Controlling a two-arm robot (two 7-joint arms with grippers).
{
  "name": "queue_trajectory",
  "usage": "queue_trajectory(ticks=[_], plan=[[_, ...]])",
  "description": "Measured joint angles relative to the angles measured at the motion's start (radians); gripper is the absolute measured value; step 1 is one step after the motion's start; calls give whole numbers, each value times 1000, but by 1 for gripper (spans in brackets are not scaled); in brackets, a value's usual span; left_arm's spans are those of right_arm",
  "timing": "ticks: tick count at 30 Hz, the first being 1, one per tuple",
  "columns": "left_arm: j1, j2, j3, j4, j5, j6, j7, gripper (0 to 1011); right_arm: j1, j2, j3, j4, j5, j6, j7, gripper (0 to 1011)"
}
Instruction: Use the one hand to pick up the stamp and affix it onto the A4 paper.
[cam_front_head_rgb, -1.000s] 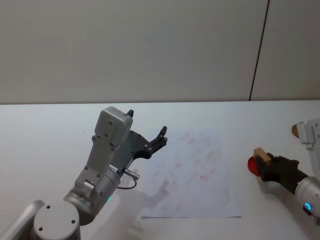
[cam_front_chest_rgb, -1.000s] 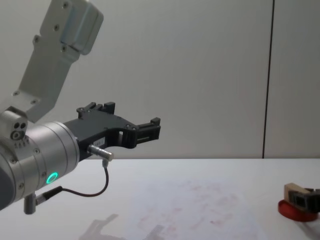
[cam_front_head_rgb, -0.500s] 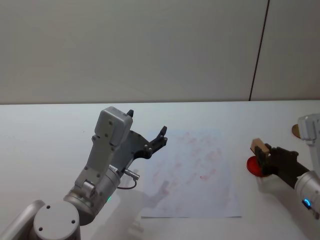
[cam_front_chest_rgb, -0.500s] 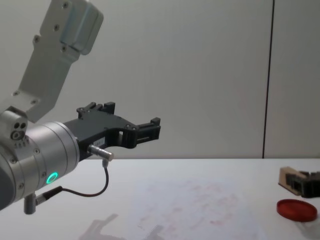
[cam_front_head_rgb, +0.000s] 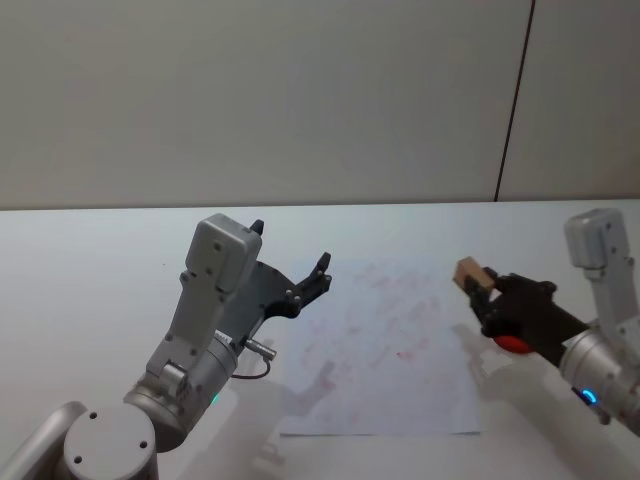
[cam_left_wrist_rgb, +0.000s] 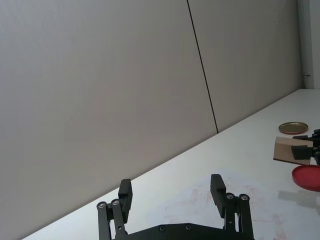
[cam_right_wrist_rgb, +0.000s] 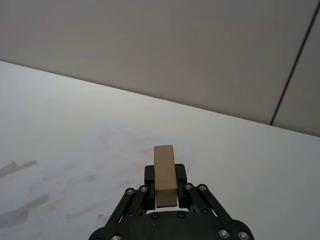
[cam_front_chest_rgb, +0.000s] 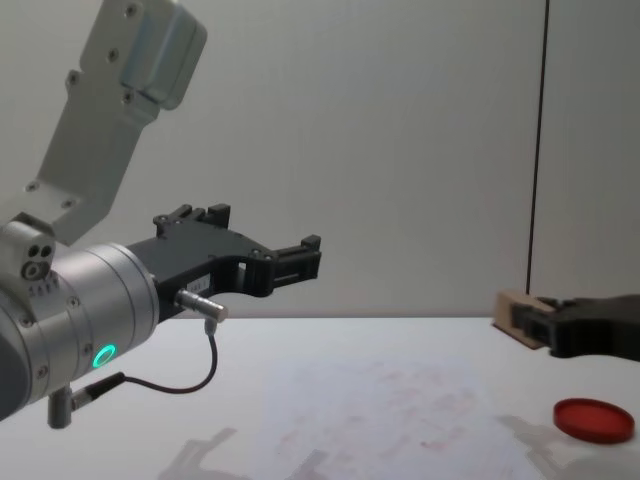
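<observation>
Our right gripper is clamped on the stamp, one finger on each side of the light wooden block, which sticks out past the fingertips. In the right wrist view the stamp stands lengthwise between the black fingers. We hold it raised above the table, apart from any surface, at the right edge of the A4 paper and toward its far corner. In the chest view the block hangs well above the tabletop, with the sheet lying flat below and to its left.

Nearest to us, our left arm rises from the lower left, and the left gripper hangs in the air over the paper's left side, fingers spread wide with nothing between them. The paper is speckled with faint red marks. Just right of it lies the round red ink pad, flat on the table beneath the right gripper's body. Farther back, in the left wrist view, a round gold lid rests on the table. Behind everything stands a plain grey wall with one dark vertical seam.
</observation>
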Motion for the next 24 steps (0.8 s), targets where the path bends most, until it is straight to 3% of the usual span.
queue_trajectory(ticks=[11,24], plan=[[0,0,0,0,0,0,0,993,-3,-23,-41,-32,-18,43,86,218],[0,0,0,0,0,0,0,993,-14,-29,-69,-37,-43,71,128,219]])
